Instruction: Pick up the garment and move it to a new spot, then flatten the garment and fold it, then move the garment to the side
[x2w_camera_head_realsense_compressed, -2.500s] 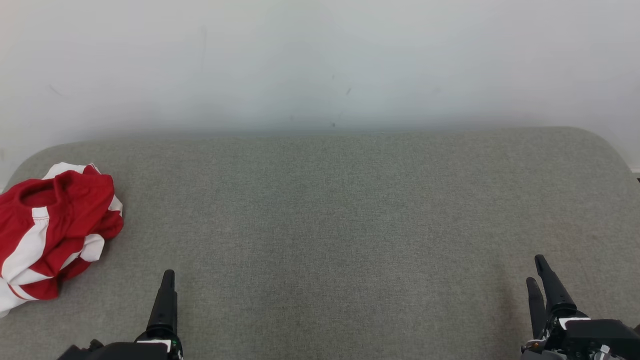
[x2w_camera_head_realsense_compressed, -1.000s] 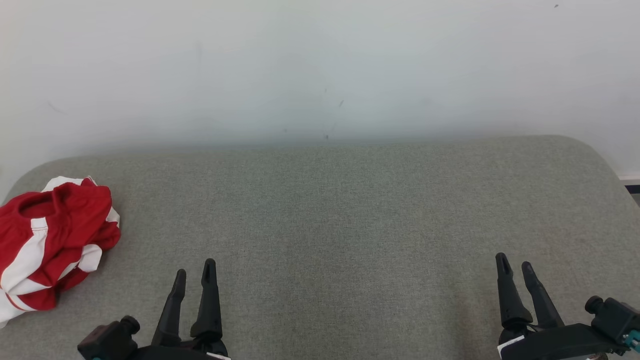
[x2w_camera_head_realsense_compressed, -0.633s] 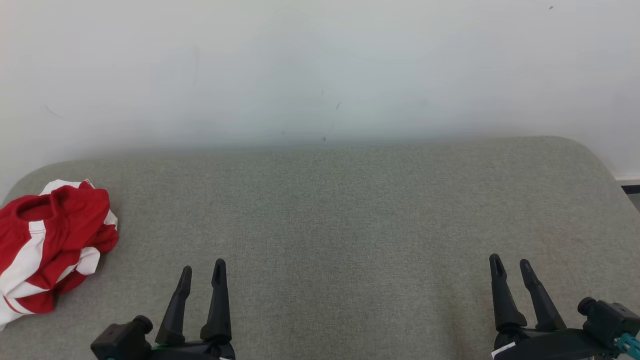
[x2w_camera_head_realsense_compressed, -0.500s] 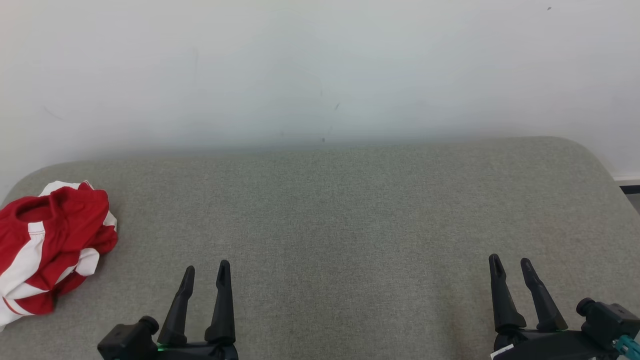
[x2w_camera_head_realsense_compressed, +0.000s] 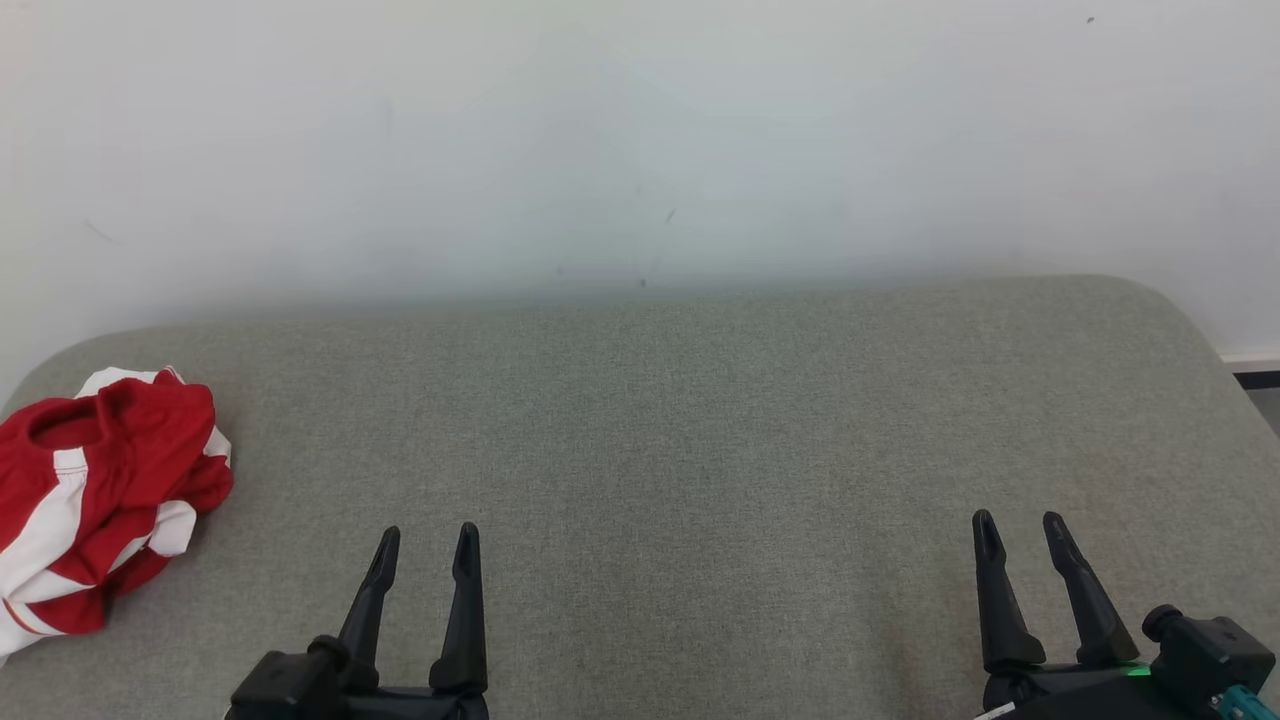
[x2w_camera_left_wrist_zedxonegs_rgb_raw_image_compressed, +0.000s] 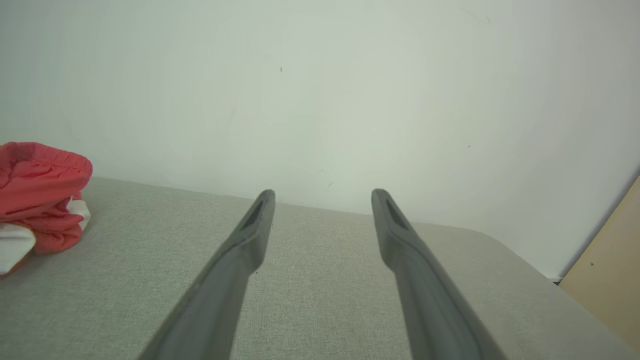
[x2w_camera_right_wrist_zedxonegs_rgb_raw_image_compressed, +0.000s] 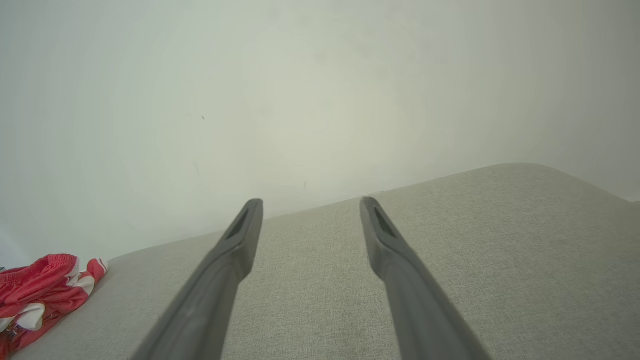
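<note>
Garment (x2w_camera_head_realsense_compressed: 100, 500) unmoved at left edge, left claw (x2w_camera_head_realsense_compressed: 428, 533) shifted rightward, open

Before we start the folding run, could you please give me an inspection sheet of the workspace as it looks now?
Surface: grey fabric-covered top, with rounded far corners.
Job's things: red and white garment, crumpled in a heap at the top's left edge, not yet flattened or folded.
Clutter: nothing seen.
Hands: left hand and right hand are both open and hold nothing. They sit low at the near edge, and both are apart from the garment.
Cables: nothing seen.
Surroundings: pale wall behind the top, with a few small dark marks; beige panel off to the right in the left wrist view.
</note>
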